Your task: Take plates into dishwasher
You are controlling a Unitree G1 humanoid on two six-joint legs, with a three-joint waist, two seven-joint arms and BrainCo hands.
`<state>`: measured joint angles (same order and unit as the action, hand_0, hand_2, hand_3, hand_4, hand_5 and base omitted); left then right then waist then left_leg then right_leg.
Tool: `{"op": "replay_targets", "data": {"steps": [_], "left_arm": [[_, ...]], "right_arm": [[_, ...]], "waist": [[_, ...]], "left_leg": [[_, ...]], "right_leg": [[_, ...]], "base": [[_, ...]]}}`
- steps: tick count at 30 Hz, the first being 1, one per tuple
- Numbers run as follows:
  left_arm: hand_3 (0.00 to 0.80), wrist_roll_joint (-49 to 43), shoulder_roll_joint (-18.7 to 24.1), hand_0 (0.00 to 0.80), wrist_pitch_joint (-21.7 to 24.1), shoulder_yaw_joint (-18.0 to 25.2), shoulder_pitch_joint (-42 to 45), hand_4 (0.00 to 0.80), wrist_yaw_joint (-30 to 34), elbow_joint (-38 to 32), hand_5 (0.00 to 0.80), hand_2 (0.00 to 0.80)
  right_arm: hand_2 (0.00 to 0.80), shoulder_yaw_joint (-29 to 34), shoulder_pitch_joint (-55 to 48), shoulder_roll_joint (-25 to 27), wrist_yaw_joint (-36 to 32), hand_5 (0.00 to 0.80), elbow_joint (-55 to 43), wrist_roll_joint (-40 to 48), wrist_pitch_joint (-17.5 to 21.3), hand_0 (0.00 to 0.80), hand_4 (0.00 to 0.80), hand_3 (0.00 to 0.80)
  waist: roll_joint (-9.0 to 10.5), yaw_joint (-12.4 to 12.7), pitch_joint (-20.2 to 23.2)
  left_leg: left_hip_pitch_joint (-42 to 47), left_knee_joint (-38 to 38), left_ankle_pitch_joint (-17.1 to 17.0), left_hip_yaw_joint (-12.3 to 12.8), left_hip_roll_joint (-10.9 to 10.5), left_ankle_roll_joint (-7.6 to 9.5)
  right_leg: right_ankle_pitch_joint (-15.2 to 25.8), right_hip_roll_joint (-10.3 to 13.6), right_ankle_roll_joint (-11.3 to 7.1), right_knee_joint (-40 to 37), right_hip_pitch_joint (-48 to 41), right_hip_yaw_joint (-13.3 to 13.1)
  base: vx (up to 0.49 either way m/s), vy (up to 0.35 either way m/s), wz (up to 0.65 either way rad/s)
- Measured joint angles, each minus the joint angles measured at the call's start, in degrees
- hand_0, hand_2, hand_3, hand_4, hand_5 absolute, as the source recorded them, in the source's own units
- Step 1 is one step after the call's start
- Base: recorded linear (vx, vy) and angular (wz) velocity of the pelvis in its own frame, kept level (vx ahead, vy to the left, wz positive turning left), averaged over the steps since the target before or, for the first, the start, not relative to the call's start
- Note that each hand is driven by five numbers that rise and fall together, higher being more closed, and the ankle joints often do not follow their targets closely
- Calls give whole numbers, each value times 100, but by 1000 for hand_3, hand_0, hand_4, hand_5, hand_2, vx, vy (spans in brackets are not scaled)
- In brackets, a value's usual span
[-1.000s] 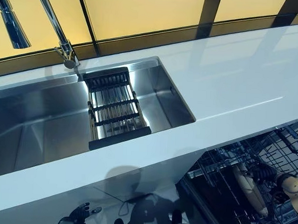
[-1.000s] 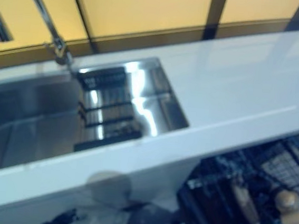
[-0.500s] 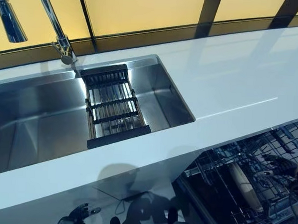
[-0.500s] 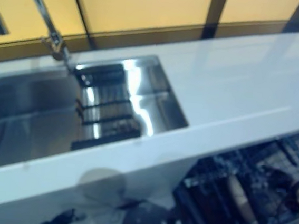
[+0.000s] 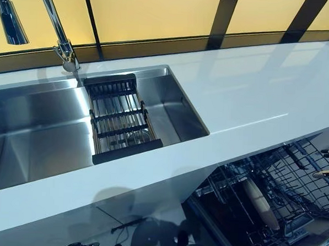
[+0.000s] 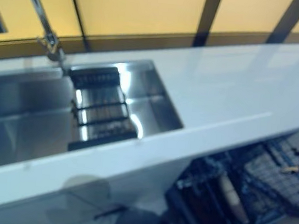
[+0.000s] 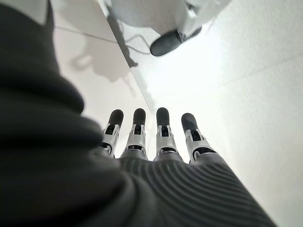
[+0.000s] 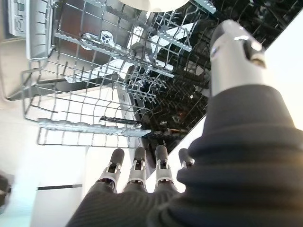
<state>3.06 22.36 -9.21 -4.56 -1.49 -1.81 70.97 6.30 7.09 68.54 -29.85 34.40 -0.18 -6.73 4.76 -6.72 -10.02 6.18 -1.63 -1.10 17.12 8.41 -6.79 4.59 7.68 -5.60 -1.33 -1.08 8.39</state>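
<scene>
Right hand (image 8: 142, 189) withdrawn to rack (image 5: 293, 190) edge | fingers (image 8: 137, 168) straight, empty

Light is given by the glowing panels (image 5: 153, 15) behind the glossy countertop (image 5: 254, 89), where pale reflections are carried. Glare is thrown off the sink (image 5: 37, 127). Beyond the left hand (image 7: 161, 189) fingers (image 7: 163, 127), the floor (image 7: 255, 61) is washed out white.

Head stereo pair down over sink (image 5: 37, 133), wrist views along each hand
</scene>
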Motion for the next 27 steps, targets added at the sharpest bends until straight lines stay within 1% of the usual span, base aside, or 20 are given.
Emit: {"op": "replay_targets", "data": {"steps": [4,6,7,8,9,10,11,12,13,15,16,17,18,20,21,22,23,24,26,27], "left_arm": [[0,-351,329,0,-105,-15,-257,0,7,3,0,0],[0,-428,464,0,-203,-15,-213,0,-31,-25,0,0],[0,-416,471,0,-302,-21,-195,0,-72,-40,0,0],[0,-394,461,0,-405,-26,-183,0,-114,-91,0,0],[0,-325,475,0,-445,-21,-144,0,-181,-136,0,0],[0,-316,482,0,-488,-15,-128,0,-206,-121,0,0],[0,-204,489,0,-580,17,-145,0,-222,-96,0,0],[0,-152,516,0,-656,40,-114,0,-236,-68,0,0],[0,-105,595,0,-685,126,-93,0,-238,-5,0,0],[0,-106,813,0,-742,109,-87,0,-242,-2,0,0],[0,-105,950,0,-745,110,-118,0,-260,-9,0,0],[0,-104,1060,0,-747,117,-137,0,-279,-16,0,0],[0,-103,1068,0,-756,121,-171,0,-281,-15,0,0],[0,17,1100,0,-782,126,-314,0,-290,8,0,0],[0,64,1110,0,-780,128,-366,0,-299,1,0,0],[0,267,1037,0,-779,138,-531,0,-335,-8,0,0],[0,319,1037,0,-771,143,-615,0,-356,-15,0,0],[0,344,1085,0,-764,160,-646,0,-401,-14,0,0],[0,346,1184,0,-601,133,-855,0,-441,-27,0,0],[0,348,1158,0,-525,128,-899,0,-429,-51,0,0]], "right_arm": [[0,253,-463,-26,256,0,76,279,-90,0,0,0],[0,593,-768,-67,317,0,-34,314,-107,0,0,0],[0,764,-777,-102,317,0,-64,308,-108,0,0,0],[0,925,-774,-136,317,0,-72,303,-120,0,0,0],[0,1016,-767,-196,306,0,-56,305,-126,0,0,0],[0,1054,-841,-199,301,0,-52,309,-142,0,0,0],[0,1098,-977,-190,295,0,-40,308,-210,0,0,0],[0,1118,-1033,-182,296,0,-66,312,-246,0,0,0],[0,1122,-1044,-164,298,0,-57,326,-217,0,0,0],[0,1093,-987,-162,287,0,63,315,-134,0,0,0],[0,1061,-865,-170,287,0,210,314,-54,0,0,0],[0,943,-649,-172,289,0,409,310,16,0,0,0],[0,849,-443,-189,297,0,558,310,60,0,0,0],[0,452,-139,-188,287,0,872,313,137,0,0,0],[0,357,-85,-194,286,0,945,313,138,0,0,0],[0,180,48,-148,292,0,1148,316,128,0,0,0],[0,184,40,-182,299,0,1162,320,119,0,0,0],[0,159,20,-256,290,0,1141,334,101,0,0,0],[0,211,-226,-506,287,0,1308,375,-8,0,0,0],[0,211,-234,-542,295,0,1397,377,-71,0,0,0]], "waist": [[356,-31,-96],[539,-29,-100],[530,-42,-120],[405,-7,-160],[212,-8,-194],[104,-74,-214],[-90,-111,-195],[-203,-63,-130],[-163,35,-67],[-8,179,77],[116,304,162],[282,431,269],[257,509,270],[229,639,247],[289,672,226],[272,741,218],[180,768,204],[251,768,184],[529,655,43],[559,593,12]], "left_leg": [[13,244,154,66,-77,44],[24,301,222,330,-188,126],[-71,368,284,418,-218,164],[-235,508,438,352,-137,317],[-349,512,394,515,59,401],[-392,484,350,549,180,430],[-391,312,203,684,331,434],[-296,183,122,825,412,430],[-297,185,29,981,411,373],[-486,316,4,1142,431,347],[-653,456,11,1153,442,344],[-813,623,43,1074,461,300],[-933,787,38,871,602,301],[-1522,1852,37,390,1077,333],[-1731,2085,178,353,1128,277],[-2023,2161,348,250,850,234],[-2157,2107,446,219,780,308],[-2177,2138,384,146,758,256],[-2331,2031,164,-58,664,280],[-2406,2055,152,-128,665,277]], "right_leg": [[23,135,-61,126,27,-2],[274,223,-157,112,174,46],[497,198,-263,224,380,63],[905,126,-505,232,650,46],[1482,-21,-585,13,737,84],[1427,-68,-558,185,787,161],[904,-106,-381,1112,954,326],[395,12,-344,1939,924,332],[34,251,-425,2316,717,309],[-248,592,-774,2394,380,308],[-296,750,-853,2279,252,337],[-166,731,-863,1733,14,334],[-172,535,-819,1239,-181,439],[-204,204,-681,735,-370,867],[-244,182,-600,694,-378,932],[-463,131,-281,639,-293,956],[-623,-19,-256,652,-231,910],[-709,-15,-269,650,-221,914],[-1048,-7,-237,742,-184,928],[-1121,-12,-208,770,-162,947]], "base": [[-69,135,-12],[-311,330,-64],[-385,171,-104],[-380,115,-106],[-296,67,-75],[-252,12,-41],[-314,-62,-44],[-396,-112,-68],[-452,-179,-75],[-365,-214,-60],[-316,-245,-71],[-398,-332,-75],[-485,-403,-62],[-453,-392,-29],[-371,-350,-26],[-332,-274,-35],[-320,-215,-34],[-293,-128,2],[-256,-113,45],[-270,-123,32]]}}
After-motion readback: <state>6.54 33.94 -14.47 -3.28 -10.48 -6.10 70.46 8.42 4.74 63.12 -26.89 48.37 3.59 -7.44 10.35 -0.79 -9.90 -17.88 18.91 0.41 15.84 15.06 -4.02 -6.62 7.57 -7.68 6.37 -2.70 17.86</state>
